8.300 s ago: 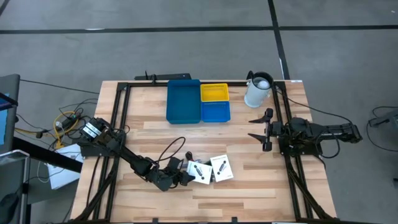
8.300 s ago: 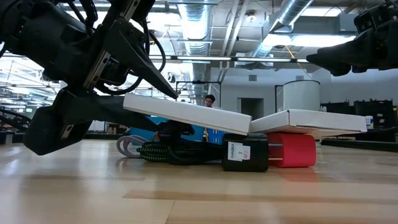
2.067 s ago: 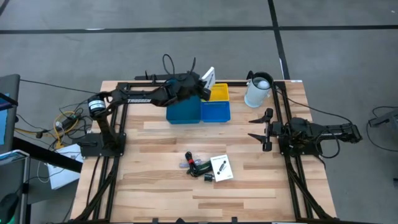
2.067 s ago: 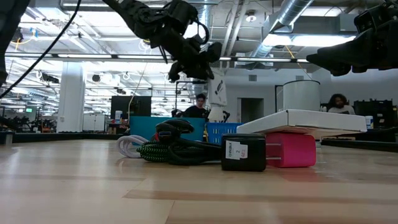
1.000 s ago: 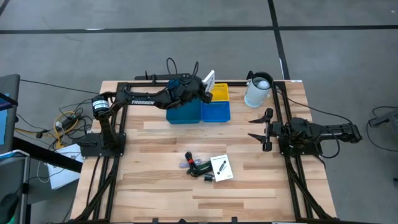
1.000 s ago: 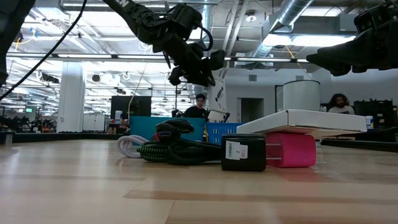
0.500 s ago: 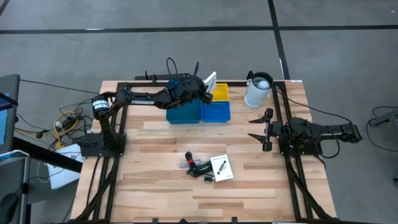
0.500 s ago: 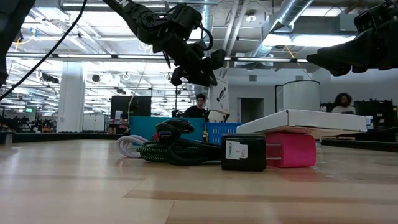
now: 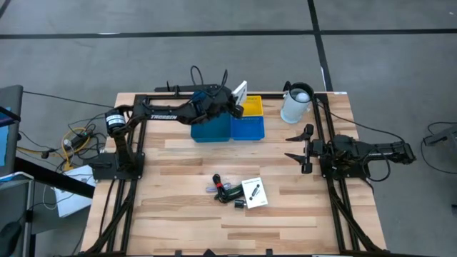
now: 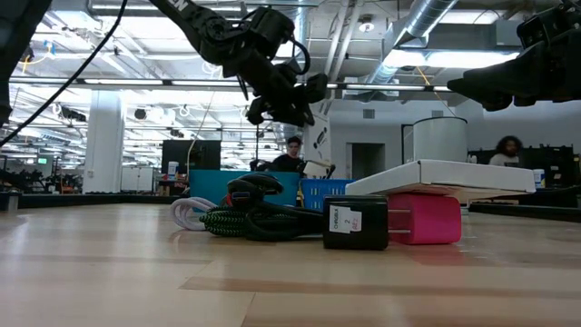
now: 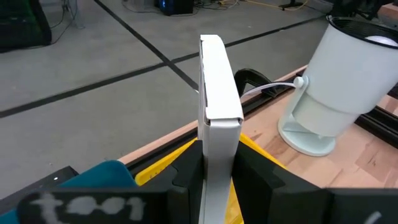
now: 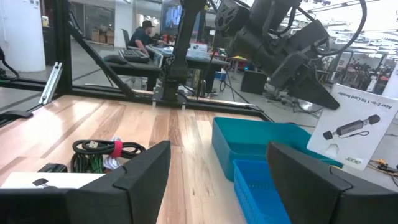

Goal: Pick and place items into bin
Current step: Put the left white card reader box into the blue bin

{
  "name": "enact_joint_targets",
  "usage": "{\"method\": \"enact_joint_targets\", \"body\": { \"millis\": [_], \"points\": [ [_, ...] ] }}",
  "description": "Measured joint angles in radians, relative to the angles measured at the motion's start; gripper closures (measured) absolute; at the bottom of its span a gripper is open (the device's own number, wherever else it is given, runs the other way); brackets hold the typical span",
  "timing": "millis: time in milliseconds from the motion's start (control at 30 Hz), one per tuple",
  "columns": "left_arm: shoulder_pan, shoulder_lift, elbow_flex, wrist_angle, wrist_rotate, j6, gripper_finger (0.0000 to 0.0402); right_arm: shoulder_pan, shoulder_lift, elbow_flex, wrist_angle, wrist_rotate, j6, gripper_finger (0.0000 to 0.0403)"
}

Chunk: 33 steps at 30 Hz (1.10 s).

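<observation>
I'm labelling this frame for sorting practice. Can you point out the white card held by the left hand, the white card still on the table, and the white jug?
held white card (image 12: 356, 127): right wrist view, printed face.
white card on table (image 9: 254, 193): high view, centre of its top.
white jug (image 11: 345, 81): left wrist view, side wall.

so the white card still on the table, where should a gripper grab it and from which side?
Judging by the low view, the white card lies flat on the pink block, its edges overhanging. I'd pinch an overhanging edge from the side, one finger above and one below; a flat card gives little to grip from straight above. Avoid the side with the coiled cables. The left gripper holds another card; the right gripper is free.
</observation>
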Motion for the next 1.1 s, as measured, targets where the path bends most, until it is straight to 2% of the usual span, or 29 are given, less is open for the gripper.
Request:
{"method": "enact_joint_targets", "body": {
  "millis": [467, 767, 1100],
  "points": [
    [0.006, -0.001, 0.000, 0.001, 0.001, 0.069, 0.0337, 0.000, 0.000, 0.000, 0.000, 0.000, 0.000, 0.0143],
    [0.005, -0.001, 0.000, 0.001, 0.081, 0.076, 0.0337, 0.000, 0.000, 0.000, 0.000, 0.000, 0.000, 0.0143],
    [0.005, -0.001, 0.000, 0.001, 0.084, 0.076, 0.0338, 0.000, 0.000, 0.000, 0.000, 0.000, 0.000, 0.0143]
  ]
}}
